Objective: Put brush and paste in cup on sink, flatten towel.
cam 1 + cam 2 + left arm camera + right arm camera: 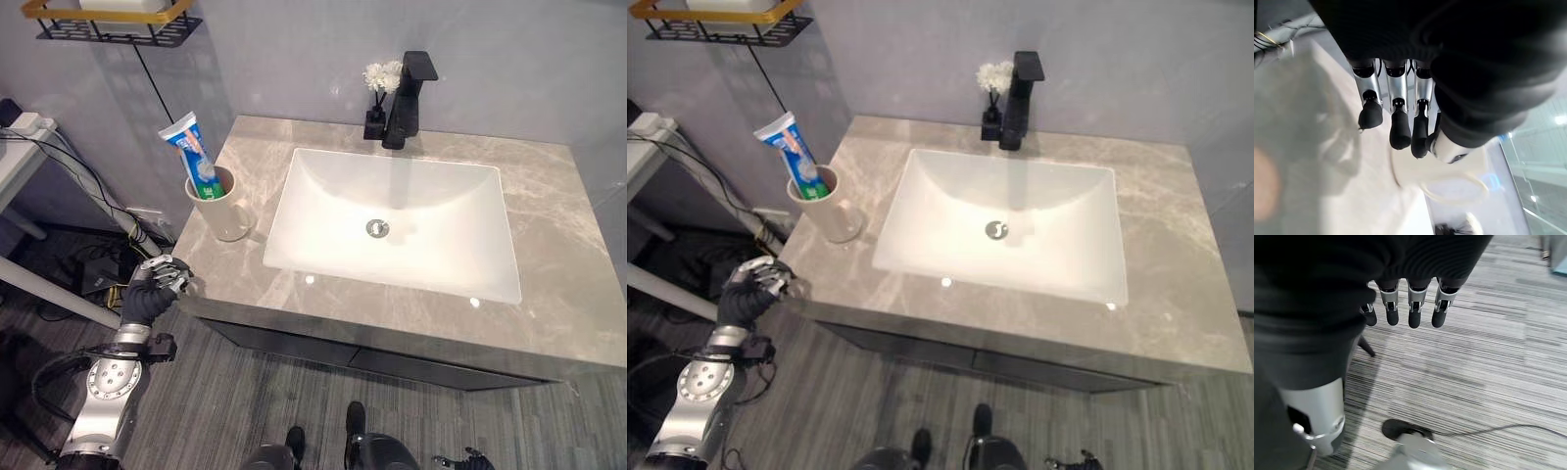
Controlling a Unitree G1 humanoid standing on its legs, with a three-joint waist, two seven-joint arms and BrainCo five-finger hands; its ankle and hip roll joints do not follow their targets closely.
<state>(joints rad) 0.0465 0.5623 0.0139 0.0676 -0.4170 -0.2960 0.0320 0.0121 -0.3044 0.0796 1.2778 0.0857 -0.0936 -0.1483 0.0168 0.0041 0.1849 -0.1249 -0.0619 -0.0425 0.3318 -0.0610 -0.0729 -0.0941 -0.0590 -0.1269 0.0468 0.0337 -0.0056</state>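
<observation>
A cream cup (223, 211) stands on the grey marble counter (549, 196), left of the white sink basin (294, 201). A blue, white and green toothpaste tube (194, 155) stands tilted in the cup, its upper end leaning left over the rim. My left hand (157, 282) is at the counter's front left corner, below and in front of the cup, its fingers relaxed and holding nothing. The left wrist view shows the cup (1415, 171) past the fingertips (1399, 134). My right hand (1410, 308) hangs low over the striped floor, fingers straight and empty.
A black faucet (409, 98) and a small black vase of white flowers (377, 93) stand behind the basin. A black and gold wire shelf (113, 24) hangs on the wall at upper left. Cables and a white table leg (49, 284) lie left of the cabinet.
</observation>
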